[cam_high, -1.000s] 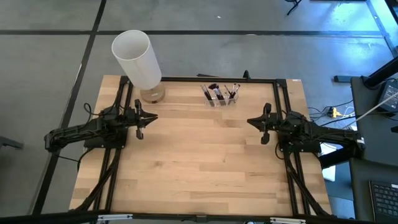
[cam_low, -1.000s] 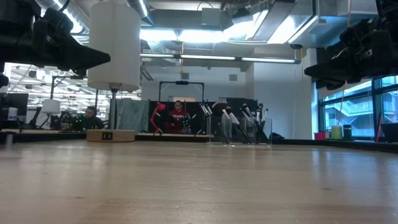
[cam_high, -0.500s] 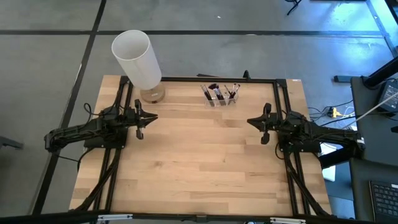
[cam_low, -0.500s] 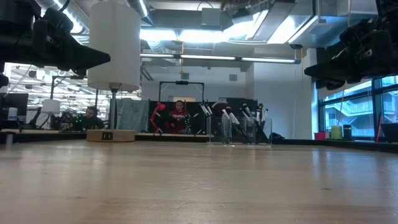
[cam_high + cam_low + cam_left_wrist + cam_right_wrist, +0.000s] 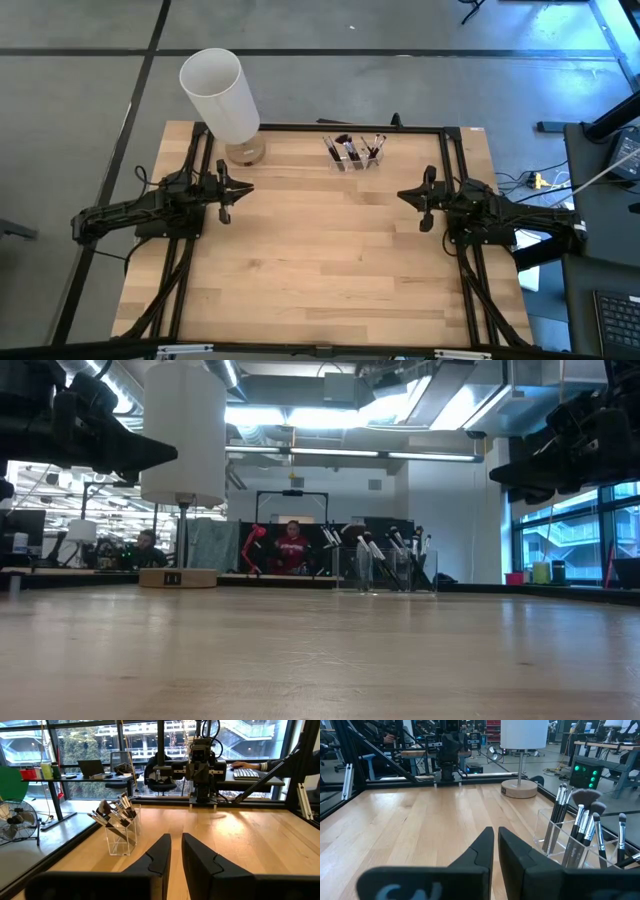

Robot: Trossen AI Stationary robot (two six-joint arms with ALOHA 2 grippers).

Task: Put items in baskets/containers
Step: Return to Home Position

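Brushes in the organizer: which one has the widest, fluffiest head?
The fan-headed brush, its dark bristles spread wide above the clear organizer; the other brushes have narrow tips.

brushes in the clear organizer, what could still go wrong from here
1. The brushes lean at angles in the clear organizer, heads well above its rim; a knock could spill them.
2. The organizer stands near the table's far edge, so a push might slide it off.
3. The white cylinder on its round base stands close to the left tool; a careless swing might tip it. The right tool waits opposite.
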